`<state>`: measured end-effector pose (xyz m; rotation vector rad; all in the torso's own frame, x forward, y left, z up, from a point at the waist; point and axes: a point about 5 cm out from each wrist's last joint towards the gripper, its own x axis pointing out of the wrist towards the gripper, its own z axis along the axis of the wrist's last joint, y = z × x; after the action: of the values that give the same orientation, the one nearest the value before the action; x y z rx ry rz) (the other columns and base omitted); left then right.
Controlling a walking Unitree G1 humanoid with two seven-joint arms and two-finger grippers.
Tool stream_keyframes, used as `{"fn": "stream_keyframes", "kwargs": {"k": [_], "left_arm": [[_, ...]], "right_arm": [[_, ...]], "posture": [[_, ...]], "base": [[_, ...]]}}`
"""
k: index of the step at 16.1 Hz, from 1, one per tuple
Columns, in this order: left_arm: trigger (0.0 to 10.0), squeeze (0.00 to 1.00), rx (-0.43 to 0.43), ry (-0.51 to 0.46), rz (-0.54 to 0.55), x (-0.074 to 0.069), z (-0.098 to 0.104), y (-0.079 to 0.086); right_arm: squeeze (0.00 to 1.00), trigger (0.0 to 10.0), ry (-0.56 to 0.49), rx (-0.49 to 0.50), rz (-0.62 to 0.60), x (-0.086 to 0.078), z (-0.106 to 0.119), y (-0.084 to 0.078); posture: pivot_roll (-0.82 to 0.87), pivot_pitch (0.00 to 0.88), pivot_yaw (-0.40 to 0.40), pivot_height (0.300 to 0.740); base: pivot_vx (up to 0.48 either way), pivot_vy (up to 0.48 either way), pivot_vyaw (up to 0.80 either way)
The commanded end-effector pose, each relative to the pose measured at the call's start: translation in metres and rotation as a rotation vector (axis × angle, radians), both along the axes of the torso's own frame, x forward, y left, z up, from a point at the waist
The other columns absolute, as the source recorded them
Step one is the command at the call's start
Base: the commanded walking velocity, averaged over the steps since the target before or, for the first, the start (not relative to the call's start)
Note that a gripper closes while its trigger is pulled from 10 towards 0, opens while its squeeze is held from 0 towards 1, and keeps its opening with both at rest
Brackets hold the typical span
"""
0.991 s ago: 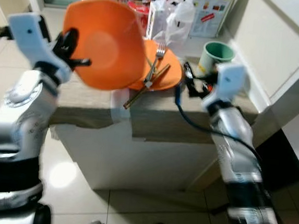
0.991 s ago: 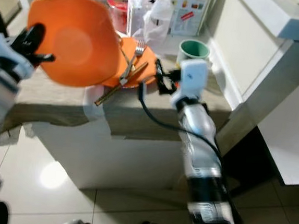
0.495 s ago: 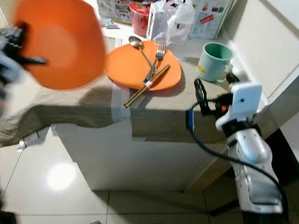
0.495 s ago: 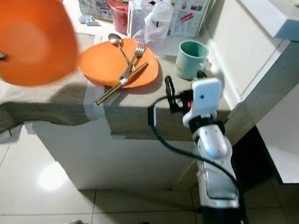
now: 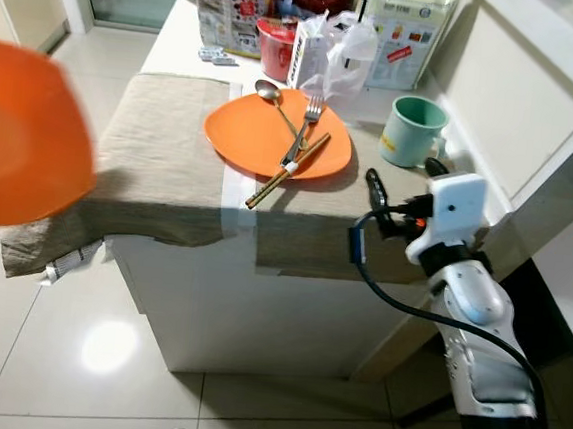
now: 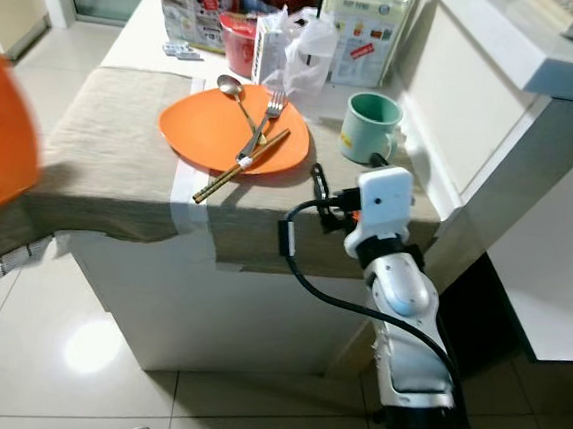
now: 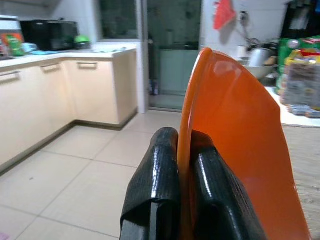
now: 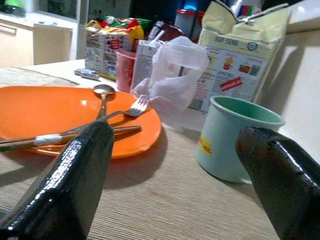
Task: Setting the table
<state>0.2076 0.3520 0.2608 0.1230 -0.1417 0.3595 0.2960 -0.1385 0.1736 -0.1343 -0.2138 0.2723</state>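
Far to the left, the left gripper (image 7: 175,200) has its two black fingers pinched together on the rim of an orange plate (image 5: 17,136), one finger on each face, holding it upright and well clear of the counter, probably for carrying to a table setting. Further right, a second orange plate (image 5: 274,133) lies on the beige runner (image 5: 161,153), bearing a spoon (image 5: 272,98), a fork (image 5: 304,126) and chopsticks (image 5: 285,172). The right gripper (image 8: 175,170) hovers low at the counter edge, fingers spread wide and empty; the plate sits ahead of one finger, the green mug (image 8: 232,140) ahead of the other.
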Motion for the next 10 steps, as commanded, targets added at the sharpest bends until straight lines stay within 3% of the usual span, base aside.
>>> {"fn": "stream_keyframes", "kwargs": {"k": [1,6,8,9,10], "left_arm": [[0.0,0.00,0.023,0.003,0.016,-0.003,0.003,0.003],[0.0,0.00,-0.056,-0.043,-0.045,0.006,-0.006,-0.024],[0.0,0.00,-0.065,-0.077,-0.089,0.016,0.000,-0.045],[0.0,0.00,-0.085,-0.085,-0.127,0.031,0.000,-0.063],[0.0,0.00,-0.086,-0.080,-0.142,0.037,0.000,-0.071]], "right_arm": [[0.00,10.0,-0.003,-0.006,0.014,0.002,0.000,0.001],[0.00,10.0,-0.007,0.000,0.032,0.006,-0.001,0.008],[0.00,10.0,-0.004,0.006,0.043,0.007,-0.003,0.012],[0.00,10.0,0.012,0.028,0.045,0.010,-0.005,0.015],[0.00,10.0,0.016,0.036,0.046,0.011,-0.006,0.017]], "posture": [[0.00,0.038,-0.047,0.740],[0.01,0.037,-0.045,0.740],[0.01,0.037,-0.043,0.740],[0.02,0.040,-0.032,0.740],[0.02,0.045,-0.033,0.740]], "base": [[0.000,0.000,0.00],[0.000,0.000,0.00],[0.000,0.000,0.00],[0.000,0.000,0.00],[0.000,0.000,0.00]]}}
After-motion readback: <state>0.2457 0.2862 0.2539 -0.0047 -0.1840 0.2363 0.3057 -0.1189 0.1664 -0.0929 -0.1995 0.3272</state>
